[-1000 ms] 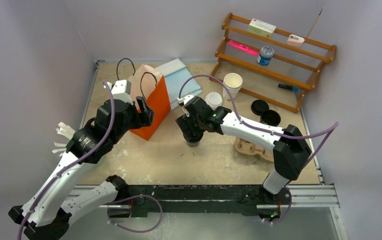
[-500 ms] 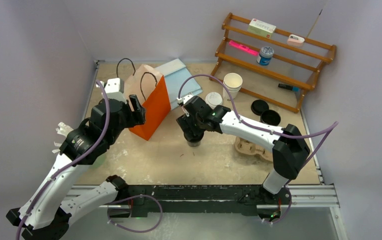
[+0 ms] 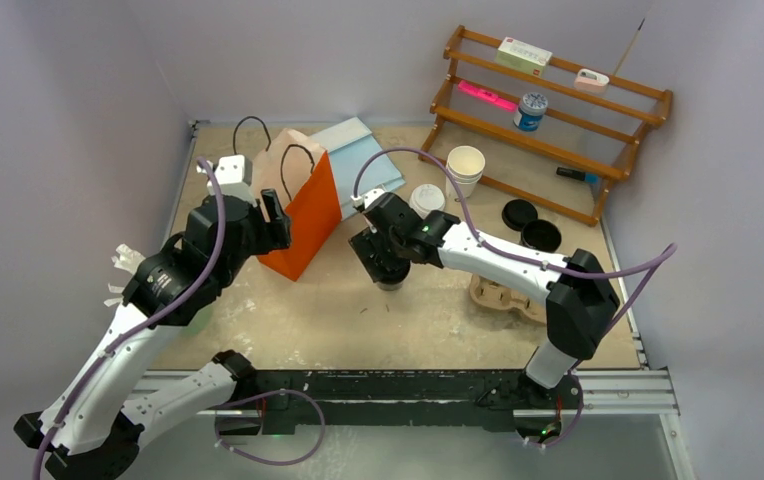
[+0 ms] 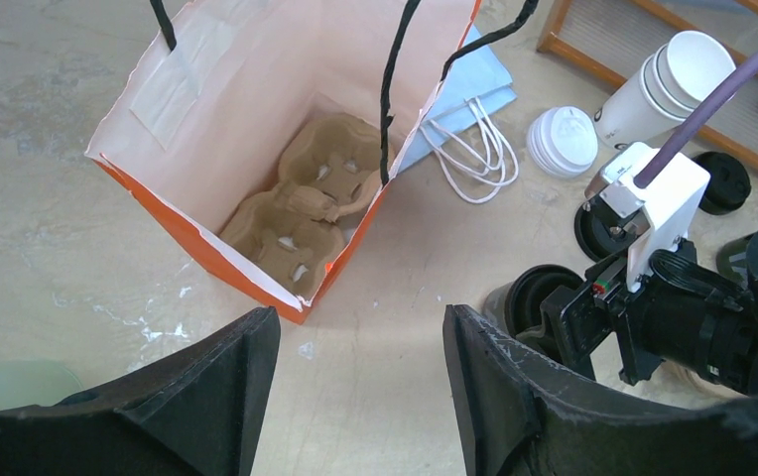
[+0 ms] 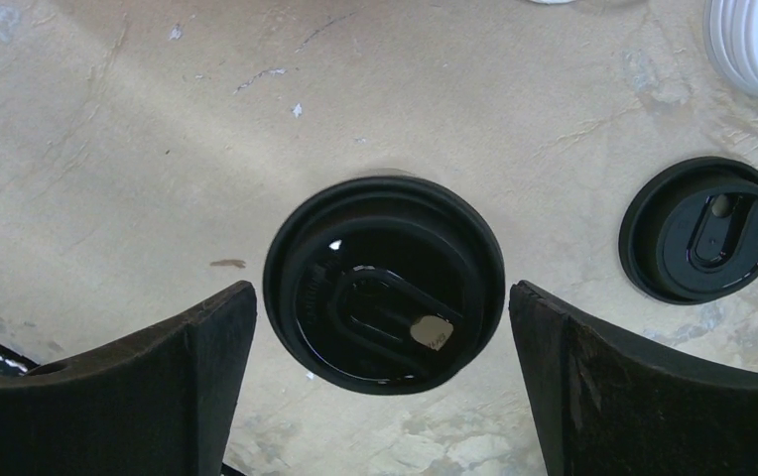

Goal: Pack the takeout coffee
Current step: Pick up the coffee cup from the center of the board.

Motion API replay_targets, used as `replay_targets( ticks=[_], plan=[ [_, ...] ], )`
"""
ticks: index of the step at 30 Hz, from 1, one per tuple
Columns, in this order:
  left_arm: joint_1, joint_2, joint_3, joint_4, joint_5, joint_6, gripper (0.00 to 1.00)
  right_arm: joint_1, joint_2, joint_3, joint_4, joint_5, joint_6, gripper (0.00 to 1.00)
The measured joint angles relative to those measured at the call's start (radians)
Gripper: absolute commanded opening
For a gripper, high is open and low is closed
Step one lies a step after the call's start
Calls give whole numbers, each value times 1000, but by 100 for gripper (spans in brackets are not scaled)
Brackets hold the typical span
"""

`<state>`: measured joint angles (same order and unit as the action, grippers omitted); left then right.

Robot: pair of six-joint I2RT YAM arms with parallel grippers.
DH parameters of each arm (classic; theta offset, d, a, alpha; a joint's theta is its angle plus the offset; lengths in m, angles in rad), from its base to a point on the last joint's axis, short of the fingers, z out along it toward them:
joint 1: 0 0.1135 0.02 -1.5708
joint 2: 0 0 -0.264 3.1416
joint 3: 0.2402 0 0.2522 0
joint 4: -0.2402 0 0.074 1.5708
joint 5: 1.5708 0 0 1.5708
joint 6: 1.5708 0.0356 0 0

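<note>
Takeout coffee, a small black paper cup capped with a round black plastic lid [image 5: 385, 288], stands upright on the beige desk [image 5: 107, 129] near its middle, directly under my right hand [image 3: 383, 262]. That hand points down at a slant over it with its two black fingers [image 5: 157, 387] spread apart, one on each side of the lid. A strip of bare desk shows between each finger and the lid's rim, so nothing is gripped. The sip slot faces up at my wrist camera. A second round black plastic lid [image 5: 700, 241] lies on the desk off to one side, well clear of the cup.

My left hand [image 4: 357, 327] hovers above the desk beside the open orange paper bag with black cord handles [image 4: 206, 248]. Its fingers are also parted and hold nothing. Inside the bag, on its floor, rests a brown pulp cup carrier [image 4: 306, 213]. Beyond the bag lies a flat light-blue paper bag with white handles [image 4: 474, 99]. Near it are a short stack of white plastic lids [image 4: 564, 139] and nested white paper cups [image 4: 663, 84]. Another brown pulp carrier [image 3: 503, 295] sits on the desk on my right arm's side. A wooden slatted rack [image 3: 558, 110] leans in the far right corner.
</note>
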<state>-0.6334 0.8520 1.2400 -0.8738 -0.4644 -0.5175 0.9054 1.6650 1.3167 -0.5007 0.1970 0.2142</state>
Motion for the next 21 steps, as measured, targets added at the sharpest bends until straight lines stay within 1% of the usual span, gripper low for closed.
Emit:
replay_targets(
  ticks=[2,4,16,19,21],
  plan=[
    [0,5,0,0,0,5,64,3,0,3,-3,0,-1,87],
    [0,9,0,0,1,6,64,4,0,4,-3,0,-4,83],
    [0,13,0,-1,4,7,64,4,3,9,-13,-1,-6,84],
    [0,13,0,-7,2,10,64,4,14,9,-12,-1,-6,82],
    [0,12,0,-9,-2,14,64,4,24,10,-8,0,-6,79]
  ],
)
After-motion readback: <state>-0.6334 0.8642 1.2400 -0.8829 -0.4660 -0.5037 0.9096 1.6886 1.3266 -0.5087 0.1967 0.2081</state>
